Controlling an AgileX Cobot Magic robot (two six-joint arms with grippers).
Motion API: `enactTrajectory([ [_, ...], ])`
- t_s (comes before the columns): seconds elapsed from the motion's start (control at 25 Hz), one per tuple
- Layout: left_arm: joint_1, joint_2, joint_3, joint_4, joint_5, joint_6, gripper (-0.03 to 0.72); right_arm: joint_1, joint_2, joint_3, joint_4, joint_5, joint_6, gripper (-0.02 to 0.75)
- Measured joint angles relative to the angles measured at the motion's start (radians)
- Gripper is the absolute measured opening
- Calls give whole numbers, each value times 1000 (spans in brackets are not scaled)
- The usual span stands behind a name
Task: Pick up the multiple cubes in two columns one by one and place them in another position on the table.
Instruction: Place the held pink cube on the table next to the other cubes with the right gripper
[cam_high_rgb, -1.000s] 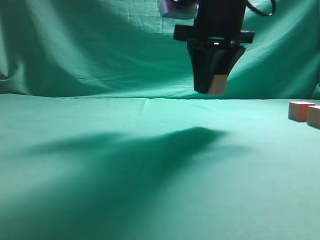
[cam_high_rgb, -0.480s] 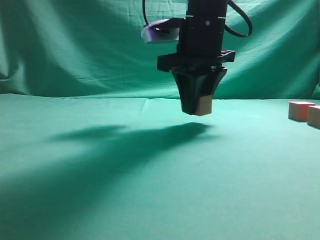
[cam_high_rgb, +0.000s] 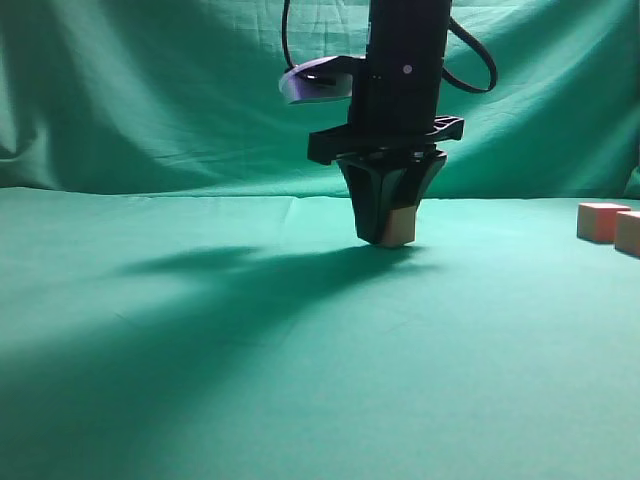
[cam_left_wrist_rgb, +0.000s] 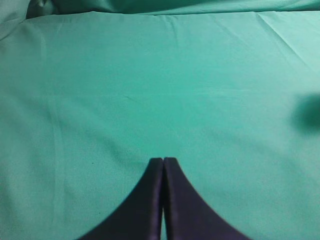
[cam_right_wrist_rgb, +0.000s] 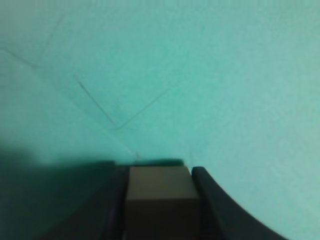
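Green cloth: that's all we get around the right gripper (cam_high_rgb: 388, 238), the table (cam_high_rgb: 200, 380) running flat and bare to its left, in front of it and under it.
Room to move: loads on its left; off to its right, well apart, two more cubes (cam_high_rgb: 602, 221) sit at the frame edge.
Back edge: the table ends just behind the gripper, where the draped backdrop (cam_high_rgb: 150, 90) starts.
Right arm pose: we see it coming straight down, fingers pointing at the cloth, pinching one cube (cam_right_wrist_rgb: 160, 187) between them, right at the surface. Can't tell if it's touching.
Left gripper (cam_left_wrist_rgb: 163, 161): fingers pressed together, hanging over bare cloth.
Hard to see: the rightmost cube is cut off by the frame; the held cube's lower half is dark in the right wrist view.
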Motion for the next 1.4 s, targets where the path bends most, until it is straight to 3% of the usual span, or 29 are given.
enactTrajectory([
  [0.64,0,0,0,0,0,0,0,0,11,0,15,-1,33,283],
  [0.92,0,0,0,0,0,0,0,0,11,-10,17,8,35,602],
  [1.0,0,0,0,0,0,0,0,0,14,-28,19,44,35,652],
  [1.24,0,0,0,0,0,0,0,0,21,-203,30,250,37,637],
  [1.4,0,0,0,0,0,0,0,0,6,-304,30,277,44,637],
])
